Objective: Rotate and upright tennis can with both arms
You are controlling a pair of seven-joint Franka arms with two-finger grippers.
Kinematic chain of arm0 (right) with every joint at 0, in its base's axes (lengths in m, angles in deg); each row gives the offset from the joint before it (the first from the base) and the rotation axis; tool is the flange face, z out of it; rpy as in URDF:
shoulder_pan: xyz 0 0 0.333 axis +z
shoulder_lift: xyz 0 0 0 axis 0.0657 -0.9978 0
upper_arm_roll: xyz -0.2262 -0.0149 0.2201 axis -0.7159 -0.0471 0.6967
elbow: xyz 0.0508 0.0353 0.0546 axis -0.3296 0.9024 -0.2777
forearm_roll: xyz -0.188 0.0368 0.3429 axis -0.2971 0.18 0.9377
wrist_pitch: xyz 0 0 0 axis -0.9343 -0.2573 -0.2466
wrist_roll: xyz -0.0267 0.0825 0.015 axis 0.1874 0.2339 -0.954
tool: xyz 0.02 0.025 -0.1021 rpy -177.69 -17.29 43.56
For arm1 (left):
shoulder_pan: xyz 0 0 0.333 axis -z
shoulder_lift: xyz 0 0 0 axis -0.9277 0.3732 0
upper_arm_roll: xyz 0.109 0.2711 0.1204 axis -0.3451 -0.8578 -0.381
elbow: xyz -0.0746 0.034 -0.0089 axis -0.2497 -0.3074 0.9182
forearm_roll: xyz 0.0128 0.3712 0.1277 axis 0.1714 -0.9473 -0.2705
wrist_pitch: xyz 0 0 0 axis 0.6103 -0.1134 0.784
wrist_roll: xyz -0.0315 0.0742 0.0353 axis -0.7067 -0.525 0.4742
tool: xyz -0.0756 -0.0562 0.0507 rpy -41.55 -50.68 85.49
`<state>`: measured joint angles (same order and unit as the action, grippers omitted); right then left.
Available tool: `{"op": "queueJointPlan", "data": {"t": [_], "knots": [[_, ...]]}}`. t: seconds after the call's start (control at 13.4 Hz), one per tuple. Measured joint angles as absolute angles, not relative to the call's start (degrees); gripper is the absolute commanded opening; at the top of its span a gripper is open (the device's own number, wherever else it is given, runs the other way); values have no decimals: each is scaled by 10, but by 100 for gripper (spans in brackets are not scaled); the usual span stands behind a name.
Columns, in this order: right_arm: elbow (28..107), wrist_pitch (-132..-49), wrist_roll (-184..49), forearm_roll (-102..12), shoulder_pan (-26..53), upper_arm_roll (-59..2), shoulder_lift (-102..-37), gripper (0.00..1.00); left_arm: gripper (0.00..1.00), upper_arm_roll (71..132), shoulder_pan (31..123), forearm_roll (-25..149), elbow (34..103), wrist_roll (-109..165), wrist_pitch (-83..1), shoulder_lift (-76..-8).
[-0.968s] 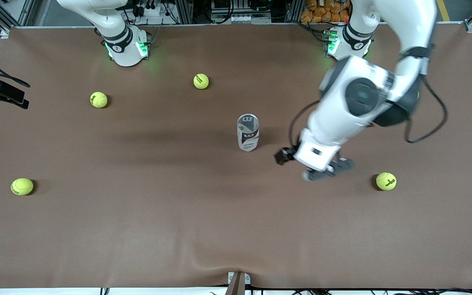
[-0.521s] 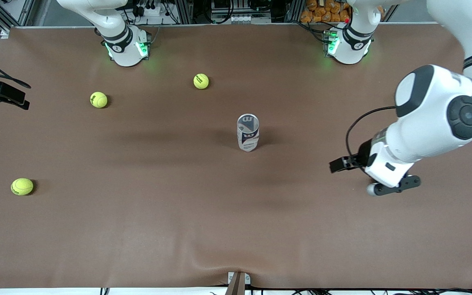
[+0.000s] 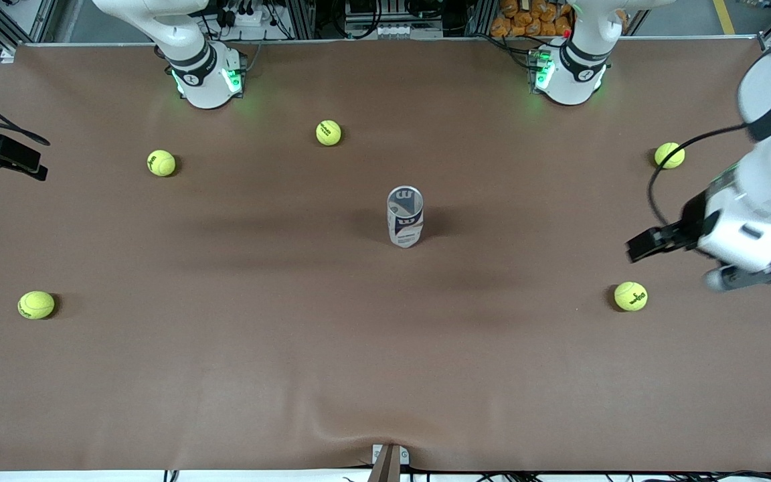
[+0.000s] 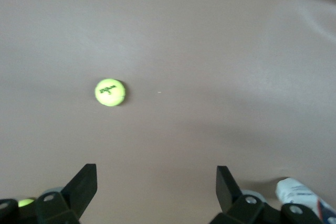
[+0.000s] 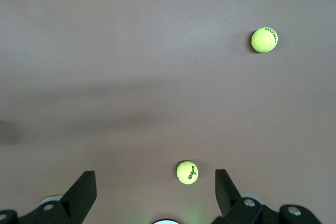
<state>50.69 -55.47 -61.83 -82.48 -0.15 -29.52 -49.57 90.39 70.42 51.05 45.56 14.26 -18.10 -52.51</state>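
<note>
Front view shows the tennis can [image 3: 405,216] upright at frame centre; left end effector [image 4: 156,187] and right end effector [image 5: 156,187] gape empty, so neither should nudge it.

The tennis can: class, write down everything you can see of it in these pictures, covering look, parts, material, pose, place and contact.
The tennis can is a slim tube that looks like clear plastic, wrapped in a white, navy and red label, with a silvery rim around its top end. It stands upright on the brown table, near the middle, with tennis balls scattered well away from it. Nothing touches it but the table: neither gripper is at it. The left wrist view catches only its white end at the frame's edge.
</note>
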Motion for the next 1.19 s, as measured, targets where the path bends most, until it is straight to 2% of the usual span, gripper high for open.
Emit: {"op": "queueJointPlan", "data": {"t": [0.37,0.67,1.19], "knots": [[517,-555,-607,-801,-8,-302,-493,100,100,891,709,510,476,173,-124,-608],[531,-555,-607,-800,-13,-303,-479,100,100,891,716,510,572,173,-121,-702],[549,-555,-607,-799,-13,-302,-459,100,100,836,710,510,597,278,-175,-700]]}}
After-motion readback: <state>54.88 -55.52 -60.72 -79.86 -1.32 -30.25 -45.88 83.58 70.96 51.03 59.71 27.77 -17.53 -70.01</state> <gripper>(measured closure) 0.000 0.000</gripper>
